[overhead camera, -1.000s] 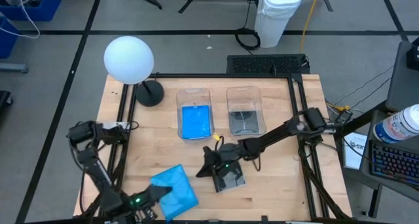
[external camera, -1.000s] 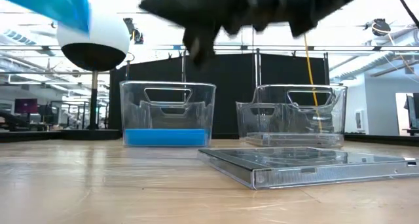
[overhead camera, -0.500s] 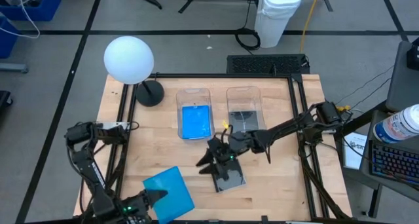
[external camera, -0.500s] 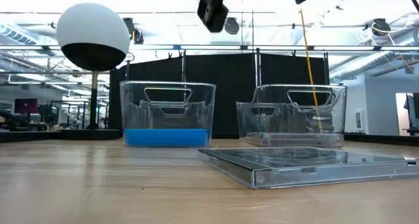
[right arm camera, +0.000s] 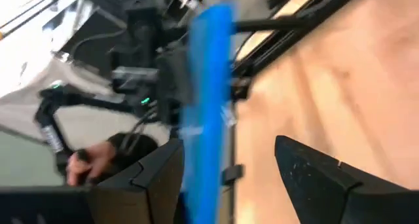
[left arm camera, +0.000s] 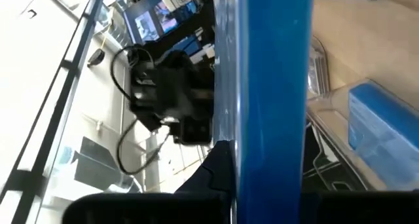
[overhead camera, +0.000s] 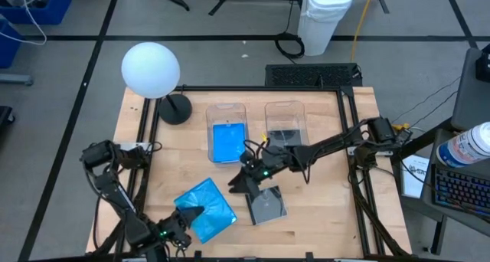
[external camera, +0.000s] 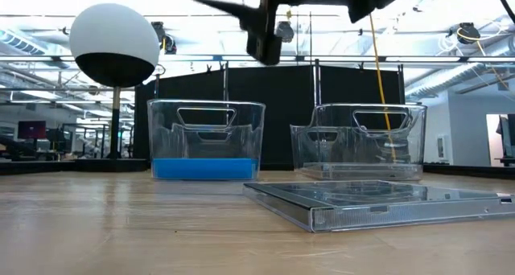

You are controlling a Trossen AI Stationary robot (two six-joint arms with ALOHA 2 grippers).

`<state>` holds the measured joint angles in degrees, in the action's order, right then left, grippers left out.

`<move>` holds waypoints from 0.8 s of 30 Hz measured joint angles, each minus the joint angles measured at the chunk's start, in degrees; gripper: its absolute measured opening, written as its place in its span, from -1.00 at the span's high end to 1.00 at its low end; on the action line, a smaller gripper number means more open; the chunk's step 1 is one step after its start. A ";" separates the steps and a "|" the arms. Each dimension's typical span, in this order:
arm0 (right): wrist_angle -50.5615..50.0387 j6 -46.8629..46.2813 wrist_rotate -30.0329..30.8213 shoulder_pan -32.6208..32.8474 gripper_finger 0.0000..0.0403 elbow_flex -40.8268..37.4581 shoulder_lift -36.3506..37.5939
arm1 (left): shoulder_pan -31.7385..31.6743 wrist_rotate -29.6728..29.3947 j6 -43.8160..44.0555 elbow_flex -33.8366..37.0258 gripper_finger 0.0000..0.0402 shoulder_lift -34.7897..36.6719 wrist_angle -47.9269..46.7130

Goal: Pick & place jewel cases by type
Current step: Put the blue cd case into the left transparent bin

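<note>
At the worktop's (overhead camera: 321, 224) back-left corner stands a white globe lamp (overhead camera: 150, 69) on a dark round base. Near the front-left corner the left tool (overhead camera: 189, 214) is clamped on a blue case (overhead camera: 205, 210), holding it above the wood; the left wrist view shows that case (left arm camera: 272, 99) edge-on between the fingers. Behind it, toward the back edge, two clear tubs stand side by side: the left tub (overhead camera: 227, 132) holds blue cases (overhead camera: 229, 142), and the right tub (overhead camera: 286, 129) holds a grey see-through case (overhead camera: 285, 142). In front of the tubs, toward the front edge, the right tool (overhead camera: 246, 181) hangs in the air with its fingers (right arm camera: 314, 175) spread and nothing between them, just beside the back-left corner of a grey case (overhead camera: 266, 204) lying flat on the wood. In the low view that case (external camera: 374, 203) lies flat, with the tubs behind it.
</note>
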<state>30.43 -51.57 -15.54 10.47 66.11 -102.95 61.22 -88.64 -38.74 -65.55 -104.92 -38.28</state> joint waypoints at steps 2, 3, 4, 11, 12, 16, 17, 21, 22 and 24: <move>-0.25 -0.04 -1.87 0.14 -0.09 0.00 -0.02 | -0.64 -0.20 -0.13 0.21 0.93 0.00 -0.14; -0.45 0.03 -2.42 0.11 -0.07 0.00 -0.07 | -1.06 -0.36 -0.13 0.21 0.91 0.00 -0.13; -0.49 0.20 -2.55 0.03 -0.05 0.00 -0.07 | -1.50 -0.46 -0.20 0.21 0.90 0.00 -0.13; -0.23 2.85 -2.72 0.05 0.02 -0.07 -1.72 | -4.87 -0.55 -2.57 0.23 0.95 0.00 0.95; 0.42 2.98 -2.72 0.04 0.02 0.04 -2.14 | -5.20 -0.92 -2.98 0.23 0.95 0.00 1.49; -0.64 3.52 -4.00 -0.49 0.03 -0.02 -2.63 | -6.34 -1.25 -4.74 0.21 0.92 0.00 2.43; -0.47 4.63 -4.14 -0.60 0.03 -0.02 -2.52 | -6.64 -1.29 -4.72 0.21 0.91 0.00 2.42; 1.13 9.54 -8.32 -0.65 0.05 0.00 -2.48 | -7.85 -1.32 -4.68 0.21 0.95 0.00 2.51; 1.69 10.39 -8.56 -0.61 0.08 0.00 -2.49 | -8.16 -1.43 -4.66 0.19 0.95 0.00 2.56; 1.97 11.92 -8.50 -0.50 0.17 0.00 -2.45 | -8.57 -1.70 -4.47 0.09 0.95 0.00 2.69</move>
<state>32.40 -39.65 -24.04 9.98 66.11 -105.41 52.65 -90.34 -43.21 -65.46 -104.92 -35.59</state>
